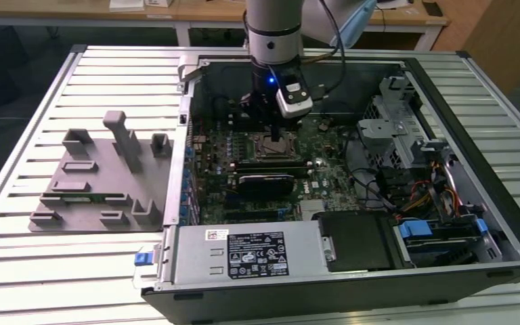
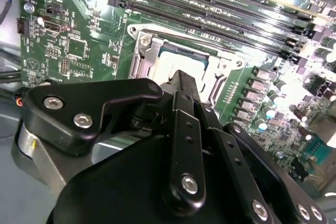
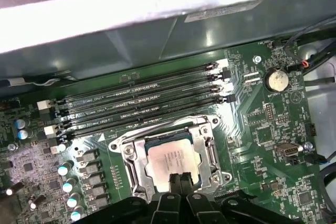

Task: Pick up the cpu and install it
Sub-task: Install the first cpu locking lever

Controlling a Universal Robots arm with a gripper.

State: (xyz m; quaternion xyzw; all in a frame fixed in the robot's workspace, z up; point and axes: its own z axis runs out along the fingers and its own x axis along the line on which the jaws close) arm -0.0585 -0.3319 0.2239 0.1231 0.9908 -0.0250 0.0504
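The flat square cpu with a silvery-grey metal top (image 3: 172,161) lies seated in the metal-framed socket (image 3: 206,132) on the green motherboard (image 3: 262,124), directly under the black fingers (image 3: 180,182), whose tips are pressed together at its near edge, grasping nothing.

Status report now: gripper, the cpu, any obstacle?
Gripper low over the socket, fingers together. The cpu sits in the socket. No obstacle seen.

Silvery square cpu (image 3: 172,159) lies flat in its socket.
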